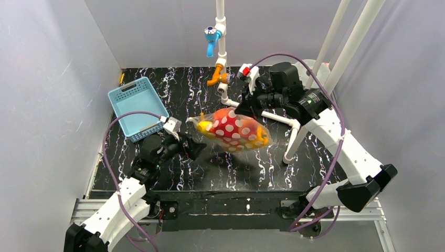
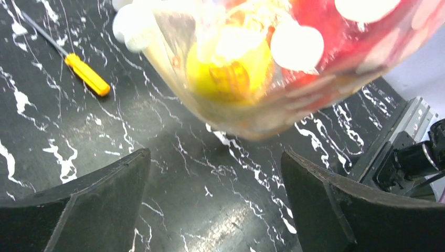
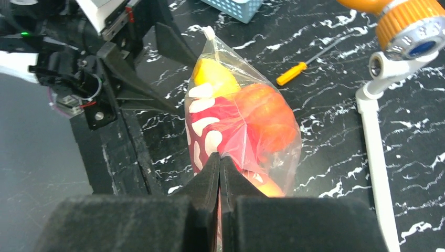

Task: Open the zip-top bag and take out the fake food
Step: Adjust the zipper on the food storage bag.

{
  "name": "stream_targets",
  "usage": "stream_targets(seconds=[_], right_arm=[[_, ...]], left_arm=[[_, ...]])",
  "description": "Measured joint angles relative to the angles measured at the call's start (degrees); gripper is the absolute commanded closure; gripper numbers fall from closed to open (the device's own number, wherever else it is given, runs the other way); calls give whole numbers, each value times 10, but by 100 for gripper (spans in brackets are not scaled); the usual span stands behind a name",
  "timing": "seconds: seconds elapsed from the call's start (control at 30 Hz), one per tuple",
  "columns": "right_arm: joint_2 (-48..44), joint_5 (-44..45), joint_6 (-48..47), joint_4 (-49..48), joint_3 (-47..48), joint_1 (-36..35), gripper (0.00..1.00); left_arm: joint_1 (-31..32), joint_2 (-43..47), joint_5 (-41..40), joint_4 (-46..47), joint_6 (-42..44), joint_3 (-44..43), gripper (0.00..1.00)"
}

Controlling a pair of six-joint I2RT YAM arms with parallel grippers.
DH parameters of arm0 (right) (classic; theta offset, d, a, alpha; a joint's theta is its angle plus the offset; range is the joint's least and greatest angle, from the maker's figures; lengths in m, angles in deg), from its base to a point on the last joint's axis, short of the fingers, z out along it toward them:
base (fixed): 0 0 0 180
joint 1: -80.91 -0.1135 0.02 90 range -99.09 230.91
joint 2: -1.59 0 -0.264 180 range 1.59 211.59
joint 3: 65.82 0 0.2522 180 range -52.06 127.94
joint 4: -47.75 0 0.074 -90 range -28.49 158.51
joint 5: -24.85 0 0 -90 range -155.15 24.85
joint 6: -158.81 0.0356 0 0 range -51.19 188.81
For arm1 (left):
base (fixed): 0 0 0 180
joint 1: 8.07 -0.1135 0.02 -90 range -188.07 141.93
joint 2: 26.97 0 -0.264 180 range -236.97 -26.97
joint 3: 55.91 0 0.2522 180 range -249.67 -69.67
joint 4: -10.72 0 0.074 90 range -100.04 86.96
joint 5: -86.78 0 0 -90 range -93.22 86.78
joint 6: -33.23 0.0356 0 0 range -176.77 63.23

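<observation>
Right gripper (image 3: pixel 219 161) — tight on zip-top bag (image 3: pixel 246 118)

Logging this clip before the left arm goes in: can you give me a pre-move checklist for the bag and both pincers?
1. Right pincer shut on the zip-top bag: ok.
2. Bag held above the table, not resting on it: ok.
3. Left pincer open, facing the bag's end: ok.
4. Bag end inside the left pincer's gap: not ok, it hangs beyond.
5. Fake food inside the bag: ok.
6. Zip seal open or closed: cannot tell.
</observation>
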Motion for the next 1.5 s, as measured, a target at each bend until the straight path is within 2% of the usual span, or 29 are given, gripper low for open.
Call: stream_targets(seconds=[0.33, 0.4, 0.5, 0.7, 0.77, 1.07, 1.5], right_arm=[[-29, -97, -28, 5, 0, 1, 99], [-31, -115, -35, 9, 0, 3, 99], [-32, -134, -40, 16, 0, 4, 99], [-36, -159, -48, 18, -2, 10, 99], [-37, -165, -49, 18, -4, 11, 99], [-49, -178, -51, 19, -34, 20, 99], [-79, -180, -60, 11, -85, 40, 99]], left_arm=[[0, 85, 0, 214, -81, 97, 7], [0, 91, -1, 250, -109, 113, 12], [0, 94, -1, 295, -161, 124, 28], [-1, 84, -1, 361, -257, 125, 40], [-2, 76, -1, 373, -280, 125, 47], [-2, 49, 15, 354, -311, 98, 100], [-3, 106, 49, 108, -235, -20, 100]])
